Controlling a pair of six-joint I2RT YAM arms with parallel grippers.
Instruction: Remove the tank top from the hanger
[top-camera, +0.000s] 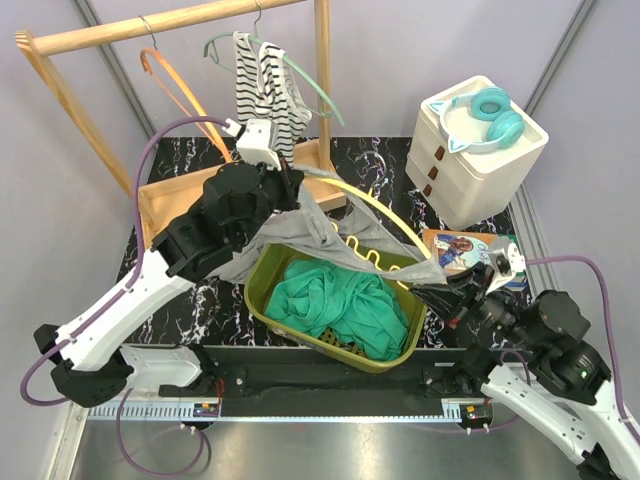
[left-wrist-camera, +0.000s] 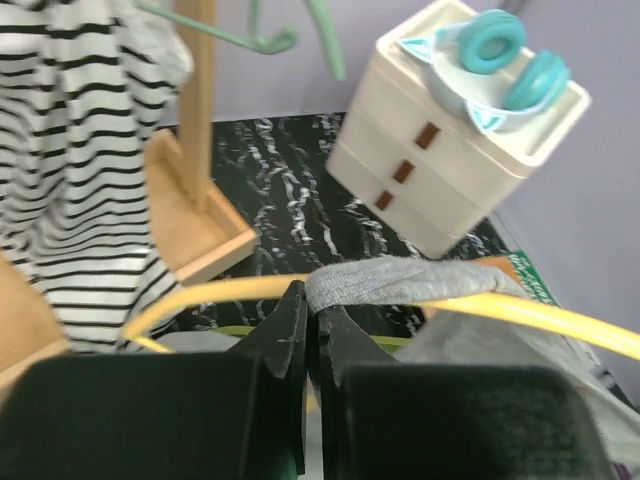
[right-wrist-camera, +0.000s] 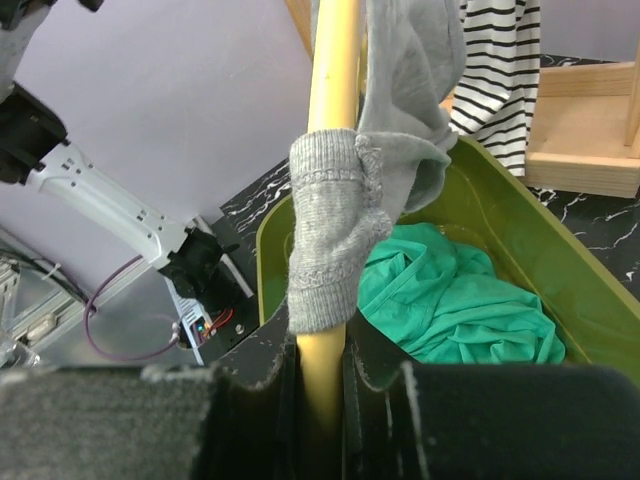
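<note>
The grey tank top (top-camera: 290, 238) hangs on a yellow hanger (top-camera: 385, 213) held level above the basket. My left gripper (top-camera: 293, 187) is at the hanger's left end. In the left wrist view its jaws (left-wrist-camera: 313, 296) are shut on the end of a grey strap (left-wrist-camera: 400, 280) that lies over the yellow bar (left-wrist-camera: 560, 322). My right gripper (top-camera: 442, 290) holds the hanger's right end. In the right wrist view it (right-wrist-camera: 322, 362) is shut on the yellow bar (right-wrist-camera: 335, 70), with the other grey strap (right-wrist-camera: 330, 230) looped round the bar just above the fingers.
An olive basket (top-camera: 262, 290) under the hanger holds a teal-green garment (top-camera: 345, 305). Behind stands a wooden rack (top-camera: 180, 22) with a striped top (top-camera: 265, 85) on a mint hanger and an orange hanger (top-camera: 175, 88). A white drawer unit (top-camera: 470, 160) with headphones stands back right, beside a book (top-camera: 458, 250).
</note>
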